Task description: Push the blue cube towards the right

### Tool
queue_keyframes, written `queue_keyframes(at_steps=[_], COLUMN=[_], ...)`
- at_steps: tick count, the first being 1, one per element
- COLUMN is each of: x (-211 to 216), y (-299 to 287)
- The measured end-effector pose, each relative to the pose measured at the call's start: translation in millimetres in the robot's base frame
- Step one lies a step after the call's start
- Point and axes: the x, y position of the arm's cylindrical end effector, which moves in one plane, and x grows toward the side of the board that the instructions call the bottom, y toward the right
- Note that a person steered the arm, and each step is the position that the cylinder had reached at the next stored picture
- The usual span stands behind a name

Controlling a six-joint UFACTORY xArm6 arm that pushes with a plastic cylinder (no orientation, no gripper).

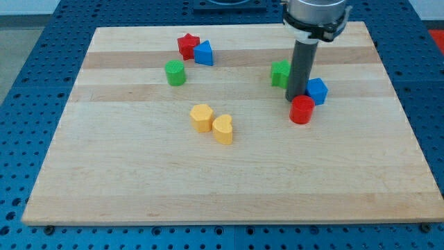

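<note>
Blue cube [318, 91] sits right of centre on the far half of the wooden board [229, 187], and you have my tip [294, 100] right at its left side, looks touching or nearly so, can't tell which. No gripper on this rig, just the dark rod, so nothing opens or closes.

Red cylinder [302, 110] is just in front of the cube, on its near-left, touching or almost touching it, and right beside the tip. Green block [280, 73] is partly hidden behind the rod on its left, shape unclear.

Far left you see a red star [187, 45] with a second blue block [204, 53] pressed against its right side. Green cylinder [175, 72] stands just nearer than those two, apart from them.

Mid-board: two yellow blocks side by side and touching, a rounded yellow block [202, 117] on the left, a yellow heart [223, 129] on the right and slightly nearer.
</note>
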Motion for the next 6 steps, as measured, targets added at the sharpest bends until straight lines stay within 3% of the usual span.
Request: queue_keyframes(at_steps=[6], x=[0], y=[51])
